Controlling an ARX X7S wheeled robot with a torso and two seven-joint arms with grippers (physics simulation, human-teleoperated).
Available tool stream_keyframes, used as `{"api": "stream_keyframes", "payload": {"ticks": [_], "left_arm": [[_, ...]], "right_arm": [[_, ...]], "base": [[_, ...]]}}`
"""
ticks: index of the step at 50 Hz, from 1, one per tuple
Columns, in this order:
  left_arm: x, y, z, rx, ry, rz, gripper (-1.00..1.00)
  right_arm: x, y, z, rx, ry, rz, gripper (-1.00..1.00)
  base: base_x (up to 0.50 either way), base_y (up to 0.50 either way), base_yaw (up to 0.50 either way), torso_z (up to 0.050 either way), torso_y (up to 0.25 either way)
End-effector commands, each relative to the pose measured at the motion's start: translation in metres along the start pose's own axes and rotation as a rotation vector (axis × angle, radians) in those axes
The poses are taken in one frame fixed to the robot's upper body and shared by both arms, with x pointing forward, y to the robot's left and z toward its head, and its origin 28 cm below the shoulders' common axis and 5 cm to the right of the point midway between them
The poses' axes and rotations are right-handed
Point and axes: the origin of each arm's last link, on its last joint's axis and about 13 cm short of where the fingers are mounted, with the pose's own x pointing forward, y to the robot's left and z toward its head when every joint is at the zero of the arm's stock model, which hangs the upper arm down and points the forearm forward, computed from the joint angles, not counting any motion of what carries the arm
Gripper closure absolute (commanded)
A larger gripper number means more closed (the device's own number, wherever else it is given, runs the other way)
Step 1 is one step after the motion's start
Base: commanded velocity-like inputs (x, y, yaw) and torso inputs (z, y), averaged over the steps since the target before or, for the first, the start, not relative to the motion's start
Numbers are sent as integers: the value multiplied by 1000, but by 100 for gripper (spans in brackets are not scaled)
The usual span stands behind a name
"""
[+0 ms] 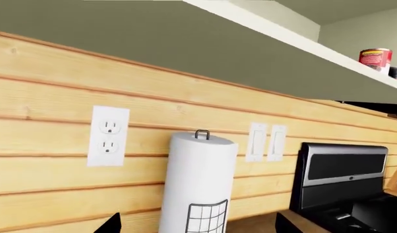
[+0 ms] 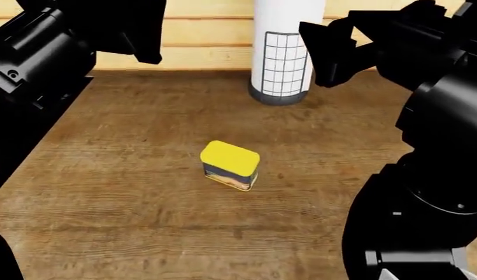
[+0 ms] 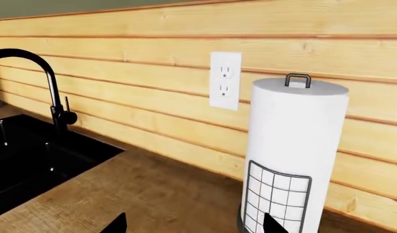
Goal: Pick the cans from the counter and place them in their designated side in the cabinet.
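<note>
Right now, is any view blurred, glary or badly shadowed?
Head view: sharp; the yellow-lidded tin casts only a faint shadow on the counter, no glare. Left wrist view: crisp, cabinet underside dim. Right wrist view: evenly lit, the black sink loses detail.

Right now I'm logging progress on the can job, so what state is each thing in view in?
Yellow-lidded tin: upright on the counter, untouched, not yet put away.
Red can: standing upright on the cabinet shelf.
Paper towel roll: upright in its wire holder by the wall.
Faucet: no water running.
Left gripper: jaws apart, empty.
Right gripper: jaws apart, empty.
</note>
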Motion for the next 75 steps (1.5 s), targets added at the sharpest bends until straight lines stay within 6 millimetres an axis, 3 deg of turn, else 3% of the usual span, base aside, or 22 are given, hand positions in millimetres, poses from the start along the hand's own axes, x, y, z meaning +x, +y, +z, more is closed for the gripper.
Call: {"api": "stream_keyframes", "payload": {"ticks": [1,17,28,38,48,55,62,68,72,75], "left_arm": [[1,-1,0,-2,0,-8,-100],[1,-1,2,1,-4,-9,-100],[1,-1,3,2,-4,-7,-100],[0,-2,2,1,-3,-3,-100],[1,-1,1,3,-1,-9,-100],[1,-3,2,6,-2,-11,-100],[1,-5,4,4,-7,-22,-100],[0,-7,4,1,-8,-29,-100],[1,-7,4,-2,-9,-32,-100],[1,-7,1,-8,-6,-33,-100]], "right_arm": [[-1,1,3,-12,-9,2,-100],[9,-17,16,-88,137,159,-100],[28,-48,0,-93,216,303,-100],[23,-54,-2,-51,316,341,-100],[31,-54,-11,2,404,351,-100],[38,-54,-6,-10,442,332,-100],[50,-58,29,-64,415,300,-100],[58,-58,41,-142,310,292,-100],[60,-58,38,-185,181,303,-100],[60,-57,25,-187,80,282,-100]], "base": [[500,0,0,0,0],[28,0,0,0,0],[0,0,0,0,0],[0,0,0,0,0],[0,0,0,0,0],[0,0,0,0,0],[0,0,0,0,0],[0,0,0,0,0],[0,0,0,0,0],[0,0,0,0,0]]}}
